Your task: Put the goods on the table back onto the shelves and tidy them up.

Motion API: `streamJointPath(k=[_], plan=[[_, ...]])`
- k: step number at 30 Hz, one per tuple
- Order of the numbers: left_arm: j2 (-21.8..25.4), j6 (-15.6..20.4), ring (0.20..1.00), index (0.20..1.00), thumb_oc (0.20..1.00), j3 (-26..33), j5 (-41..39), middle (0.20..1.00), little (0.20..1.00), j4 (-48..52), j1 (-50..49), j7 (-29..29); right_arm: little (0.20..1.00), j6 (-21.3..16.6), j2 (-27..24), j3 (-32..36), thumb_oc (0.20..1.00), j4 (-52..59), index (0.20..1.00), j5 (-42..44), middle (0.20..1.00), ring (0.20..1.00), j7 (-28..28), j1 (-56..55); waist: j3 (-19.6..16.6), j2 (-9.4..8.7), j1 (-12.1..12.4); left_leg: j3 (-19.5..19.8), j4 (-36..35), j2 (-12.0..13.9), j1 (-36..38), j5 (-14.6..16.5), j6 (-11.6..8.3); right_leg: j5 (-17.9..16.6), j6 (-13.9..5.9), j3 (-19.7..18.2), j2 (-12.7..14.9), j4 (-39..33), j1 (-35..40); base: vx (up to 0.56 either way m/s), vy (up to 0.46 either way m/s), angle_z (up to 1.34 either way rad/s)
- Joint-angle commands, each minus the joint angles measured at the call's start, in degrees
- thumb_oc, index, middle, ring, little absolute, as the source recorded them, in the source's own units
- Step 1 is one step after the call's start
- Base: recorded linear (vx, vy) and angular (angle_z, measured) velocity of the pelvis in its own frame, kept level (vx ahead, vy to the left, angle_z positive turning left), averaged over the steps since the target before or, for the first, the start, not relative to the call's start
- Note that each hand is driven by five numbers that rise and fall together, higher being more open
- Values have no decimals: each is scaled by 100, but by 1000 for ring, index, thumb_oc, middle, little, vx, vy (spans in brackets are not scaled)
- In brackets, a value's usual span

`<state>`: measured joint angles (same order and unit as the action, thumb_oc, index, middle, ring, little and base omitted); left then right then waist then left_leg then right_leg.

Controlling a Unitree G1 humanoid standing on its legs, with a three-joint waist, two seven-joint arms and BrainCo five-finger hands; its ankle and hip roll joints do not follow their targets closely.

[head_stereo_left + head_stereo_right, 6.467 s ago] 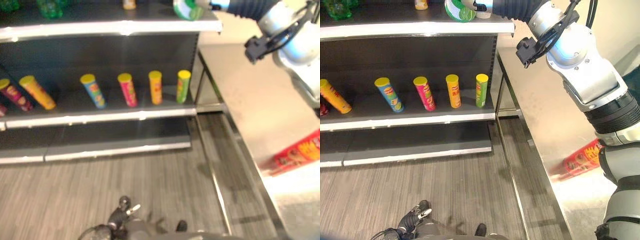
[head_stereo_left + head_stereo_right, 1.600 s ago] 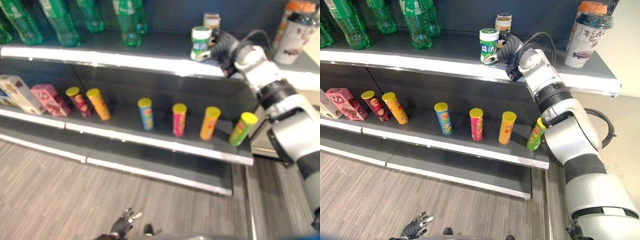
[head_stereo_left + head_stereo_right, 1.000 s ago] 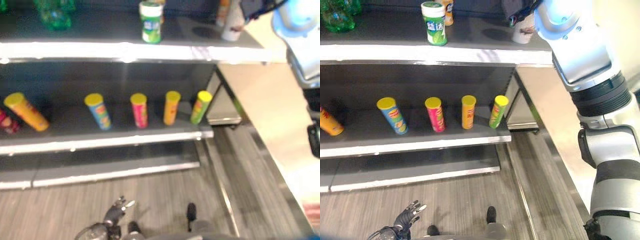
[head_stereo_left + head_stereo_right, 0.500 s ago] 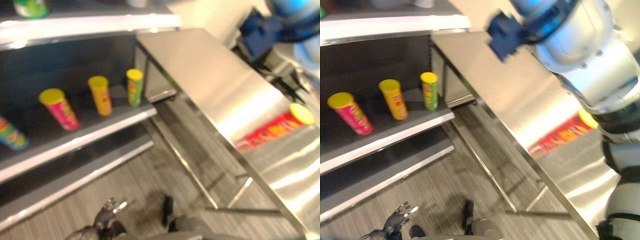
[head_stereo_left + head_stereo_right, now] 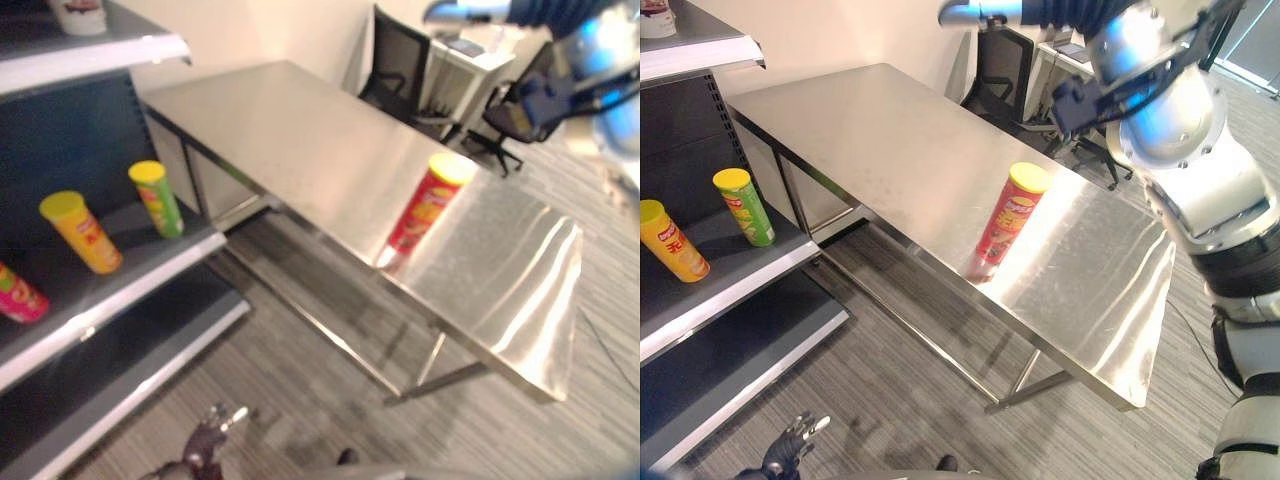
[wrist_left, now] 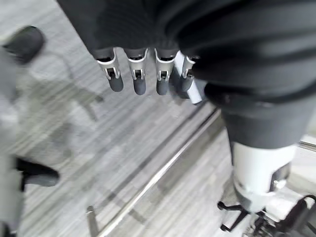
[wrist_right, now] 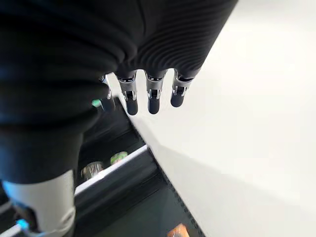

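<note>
A red crisp tube (image 5: 1005,215) with a yellow lid stands alone on the steel table (image 5: 880,130), towards its near edge. My right hand (image 5: 965,12) is held high beyond the table's far side, well away from the tube. In the right wrist view its fingers (image 7: 150,101) hang straight and hold nothing. My left hand (image 5: 790,452) hangs low over the floor, its fingers (image 6: 138,79) relaxed and empty. On the shelf (image 5: 750,270) at left stand a green tube (image 5: 743,207), an orange tube (image 5: 673,240) and a pink tube (image 5: 15,295).
A cup (image 5: 80,12) stands at the end of the top shelf. Black office chairs (image 5: 400,65) (image 5: 520,110) and a white desk (image 5: 470,60) are behind the table. Grey plank floor (image 5: 910,400) lies open between the shelf and the table's legs.
The view has swung right, from the shelves to the table. My right hand let go of the green can on the top shelf, drew away, and is now raised, empty.
</note>
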<state>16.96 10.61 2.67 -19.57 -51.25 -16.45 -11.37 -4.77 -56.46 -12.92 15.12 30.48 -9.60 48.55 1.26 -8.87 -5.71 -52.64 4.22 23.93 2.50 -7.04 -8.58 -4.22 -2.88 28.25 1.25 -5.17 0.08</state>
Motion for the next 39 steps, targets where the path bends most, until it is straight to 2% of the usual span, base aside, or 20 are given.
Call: streamJointPath(k=[1,2,3,4,5,6,7,8,9,11,14,17,19,26,30,34,39], plan=[[-97,170,1000,1000,1000,124,61,1000,1000,294,227,-7,1000,-46,-57,455,1000,-209,1000,13,1000,1000,-337,536,615,-55,225,376,-236,12,-201,-1093,-557,350,-602,-330,380,17,832,-142,-152,-25],[-91,169,1000,1000,1000,124,60,1000,1000,295,231,-7,1000,-45,-55,465,1000,-207,1000,13,1000,1000,-337,532,609,-55,223,388,-170,45,-239,-1060,-556,349,-597,-325,372,17,820,-204,-92,-39],[-135,209,1000,1000,1000,55,-113,1000,1000,377,212,43,1000,-48,-15,264,1000,-496,1000,-111,1000,1000,-397,721,759,-102,519,1618,290,-331,-557,-733,-433,170,-557,-561,532,17,676,-139,-26,-68],[-145,208,1000,1000,1000,57,-115,1000,1000,379,214,44,1000,-54,-18,240,1000,-514,1000,-109,1000,1000,-396,751,754,-89,492,1647,335,-321,-594,-706,-429,172,-561,-541,532,17,674,-164,-38,-85],[-179,210,1000,1000,1000,95,-140,1000,1000,399,226,76,1000,-41,92,242,1000,-550,1000,-81,1000,1000,-405,757,770,-123,511,2010,447,-485,-595,-364,-346,105,-559,-627,614,17,635,-45,-6,-112],[-191,216,1000,1000,1000,132,-209,1000,1000,454,176,74,1000,-53,188,254,1000,-668,1000,-151,1000,1000,-469,834,767,-127,558,2528,408,-853,-505,56,-233,18,-590,-815,688,17,554,-30,105,-102],[-245,191,1000,1000,1000,108,-162,1000,1000,463,228,98,1000,-23,217,510,1000,-705,1000,-192,1000,1000,-504,684,694,15,454,2671,-396,-1089,-120,229,-79,-77,-650,-869,725,17,528,-8,122,-70],[-240,191,1000,1000,1000,106,-162,1000,1000,462,230,99,1000,-22,217,522,1000,-700,1000,-193,1000,1000,-504,674,686,7,456,2667,-425,-1101,-123,204,-71,-85,-649,-869,732,17,513,29,275,-32],[-211,154,1000,1000,1000,-26,-65,1000,1000,470,252,79,1000,61,254,768,1000,-770,1000,-304,1000,1000,-569,537,610,148,279,2613,-804,-1277,109,128,-41,-193,-700,-931,784,17,467,15,237,6],[-153,134,1000,1000,1000,-100,-60,1000,1000,680,177,66,1000,129,222,795,1000,-737,1000,-446,1000,1000,-560,455,537,244,128,2458,-922,-1438,237,237,92,-329,-762,-1039,870,17,419,23,216,7],[-110,119,1000,1000,1000,-127,-46,1000,1000,628,313,128,1000,232,292,788,1000,-965,1000,-519,1000,1000,-618,493,507,296,71,2349,-922,-1597,244,345,208,-538,-842,-1168,987,17,297,2,152,-30],[-113,110,1000,1000,1000,-113,-23,1000,1000,652,368,164,1000,313,329,801,1000,-984,1000,-487,1000,1000,-550,438,493,304,37,2290,-922,-1644,279,392,239,-597,-878,-1193,1033,17,286,19,115,-24],[-89,114,1000,1000,1000,-114,-34,1000,1000,705,441,165,1000,499,296,779,1000,-1126,1000,-577,1000,1000,-506,303,474,297,36,2282,-922,-1717,280,429,292,-706,-936,-1177,1117,51,274,16,86,-6],[-52,77,1000,1000,1000,-165,18,1000,1000,707,467,163,1000,896,371,621,1000,-1672,1000,-677,1000,1000,-452,461,400,234,75,2319,-922,-1766,251,456,332,-789,-989,-1072,1186,69,304,5,33,-1],[-32,52,1000,1000,1000,-173,44,1000,1000,567,384,133,1000,1352,484,168,1000,-2880,1000,-677,1000,1000,-95,740,347,163,183,2383,-922,-1733,242,435,312,-730,-961,-979,1163,30,375,0,0,0],[-10,65,1000,1000,1000,-198,169,1000,1000,478,355,123,1000,1366,630,-24,1000,-3351,1000,-661,1000,1000,151,855,337,134,271,2460,-922,-1675,185,384,272,-595,-918,-884,1110,17,416,12,-20,9],[-49,70,1000,1000,1000,-222,265,1000,1000,530,289,115,1000,1210,663,-66,1000,-3219,1000,-457,1000,1000,604,400,328,127,387,2593,-922,-1565,76,280,197,-441,-876,-719,1050,17,443,18,-53,27]])
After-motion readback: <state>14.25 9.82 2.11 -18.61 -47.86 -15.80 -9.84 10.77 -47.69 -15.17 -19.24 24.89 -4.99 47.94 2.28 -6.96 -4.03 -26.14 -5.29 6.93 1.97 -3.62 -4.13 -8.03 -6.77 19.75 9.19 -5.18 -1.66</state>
